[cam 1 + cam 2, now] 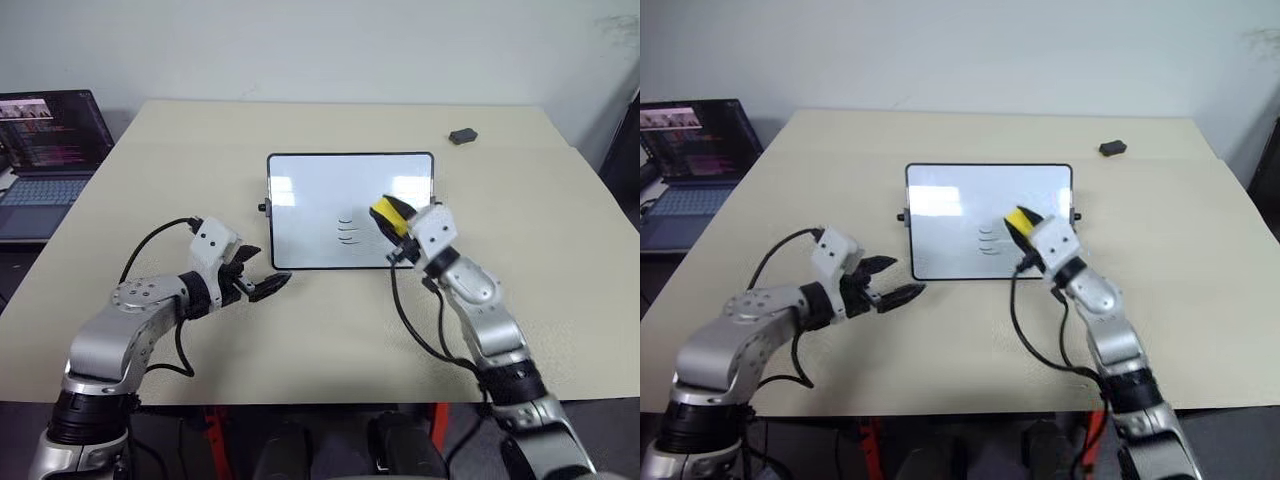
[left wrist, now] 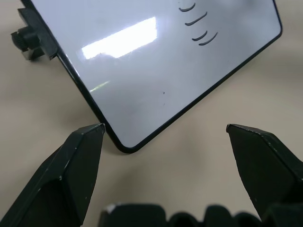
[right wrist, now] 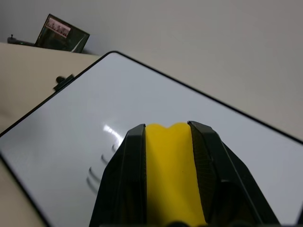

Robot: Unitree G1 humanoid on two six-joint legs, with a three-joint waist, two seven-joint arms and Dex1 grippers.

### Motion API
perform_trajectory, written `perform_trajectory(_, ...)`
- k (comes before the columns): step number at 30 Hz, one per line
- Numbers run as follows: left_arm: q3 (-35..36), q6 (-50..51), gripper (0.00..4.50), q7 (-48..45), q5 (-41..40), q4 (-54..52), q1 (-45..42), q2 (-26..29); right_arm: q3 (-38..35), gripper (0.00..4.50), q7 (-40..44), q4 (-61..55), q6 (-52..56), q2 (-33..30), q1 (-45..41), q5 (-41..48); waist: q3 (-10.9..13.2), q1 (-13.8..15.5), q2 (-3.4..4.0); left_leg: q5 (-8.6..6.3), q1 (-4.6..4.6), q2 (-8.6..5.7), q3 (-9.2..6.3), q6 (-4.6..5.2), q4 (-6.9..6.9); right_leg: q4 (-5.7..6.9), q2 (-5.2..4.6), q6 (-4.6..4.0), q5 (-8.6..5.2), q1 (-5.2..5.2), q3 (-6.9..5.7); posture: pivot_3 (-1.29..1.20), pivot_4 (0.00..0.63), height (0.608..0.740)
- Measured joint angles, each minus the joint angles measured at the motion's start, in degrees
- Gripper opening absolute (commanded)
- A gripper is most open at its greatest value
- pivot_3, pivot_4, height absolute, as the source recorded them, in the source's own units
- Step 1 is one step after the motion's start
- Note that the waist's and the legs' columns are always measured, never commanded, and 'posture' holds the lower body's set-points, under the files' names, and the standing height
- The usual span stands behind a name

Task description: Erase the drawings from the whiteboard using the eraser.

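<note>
The whiteboard (image 1: 330, 190) lies flat in the middle of the table, black-framed with small side knobs. The drawings (image 1: 346, 231), a short column of thin curved black strokes, sit near its front edge. My right gripper (image 1: 392, 218) is shut on the yellow eraser (image 1: 390, 213) and hovers over the board's front right part, just right of the strokes. In the right wrist view the eraser (image 3: 170, 175) shows squeezed between the two black fingers, with the strokes (image 3: 102, 168) beside it. My left gripper (image 1: 262, 272) stands open at the board's front left corner (image 2: 124, 145), holding nothing.
An open laptop (image 1: 45, 150) sits on a side surface at the far left. A small dark grey object (image 1: 462, 135) lies at the table's back right. Black cables hang from both wrists. The beige table (image 1: 330, 330) runs wide around the board.
</note>
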Motion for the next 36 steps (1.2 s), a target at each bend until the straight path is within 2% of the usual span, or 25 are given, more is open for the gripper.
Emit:
perform_trajectory(3,-0.3,0.3,4.50,-2.2,-0.8,-0.9,-0.8,1.1,0.0,0.98,-3.7,16.2,-7.8,1.5,-10.3,-3.0,0.0,-0.1,-0.02,0.00,0.00,-0.02,0.00,0.00,-0.02,-0.04,-0.02,0.00,0.00,0.01,0.00,0.00,0.150,0.740)
perform_trajectory(6,-0.6,0.4,4.50,-3.1,-0.8,-1.0,-1.4,1.5,0.4,0.98,-7.2,30.7,-14.5,2.9,-15.9,-5.4,0.0,0.1,-0.04,-0.01,-0.08,-0.01,-0.05,0.00,-0.05,-0.12,-0.04,-0.01,0.00,0.01,-0.05,0.00,0.150,0.740)
perform_trajectory(13,-0.7,0.5,4.50,-3.9,-0.9,-1.3,-2.0,2.1,0.7,0.98,-8.2,42.0,-22.3,7.1,-15.7,-5.5,-0.1,-0.7,-0.12,-0.01,0.29,-0.01,0.02,0.01,-0.01,0.01,-0.05,-0.01,0.00,0.28,0.05,0.00,0.150,0.740)
perform_trajectory(18,-0.7,0.5,4.50,-4.3,-0.9,-1.3,-2.4,2.3,3.8,0.98,-6.1,44.0,-26.3,7.1,-10.4,-7.5,-0.1,-1.0,-0.13,-0.02,1.48,0.02,-0.02,0.03,-0.08,-0.06,0.02,0.06,-0.15,1.46,0.05,0.00,0.150,0.740)
perform_trajectory(22,-0.7,0.5,4.50,-4.5,-0.9,-1.2,-2.5,2.4,7.6,0.98,-4.8,44.3,-28.6,6.5,-7.0,-10.9,-0.1,-1.1,-0.13,0.02,2.03,0.03,0.03,0.07,-0.06,-0.06,0.04,0.13,-0.30,1.96,0.14,0.00,0.150,0.740)
perform_trajectory(24,-0.7,0.4,4.50,-4.7,-0.8,-1.0,-2.5,2.4,8.5,0.98,-4.8,43.9,-29.1,6.0,-6.8,-12.2,-0.1,-1.1,-0.13,0.05,2.03,0.03,0.02,0.10,-0.05,-0.05,0.05,-0.07,-0.39,1.96,0.14,0.00,0.150,0.740)
perform_trajectory(29,-0.7,0.2,4.50,-3.3,0.9,2.1,-2.9,2.4,8.8,0.98,-4.2,41.3,-30.0,5.0,-6.6,-12.2,-0.1,-1.0,-0.10,0.03,1.71,0.04,0.01,0.08,-0.14,-0.05,0.05,0.11,-0.25,1.61,0.13,0.00,0.150,0.740)
perform_trajectory(32,-0.7,0.2,4.50,-2.2,2.2,3.6,-3.0,2.4,7.9,0.98,-1.6,33.6,-29.9,3.8,-6.7,-9.3,0.0,-0.9,-0.09,0.03,0.83,0.04,-0.05,0.07,-0.08,0.01,0.04,-0.09,-0.05,0.80,0.07,0.00,0.150,0.740)
perform_trajectory(36,-0.7,0.2,4.50,-2.1,2.5,3.9,-3.0,2.5,6.1,0.98,1.6,21.9,-27.9,3.3,-8.3,-4.5,0.0,-0.9,-0.09,-0.03,0.40,0.07,-0.06,-0.02,-0.13,-0.01,0.02,-0.06,-0.07,0.35,0.05,0.00,0.150,0.740)
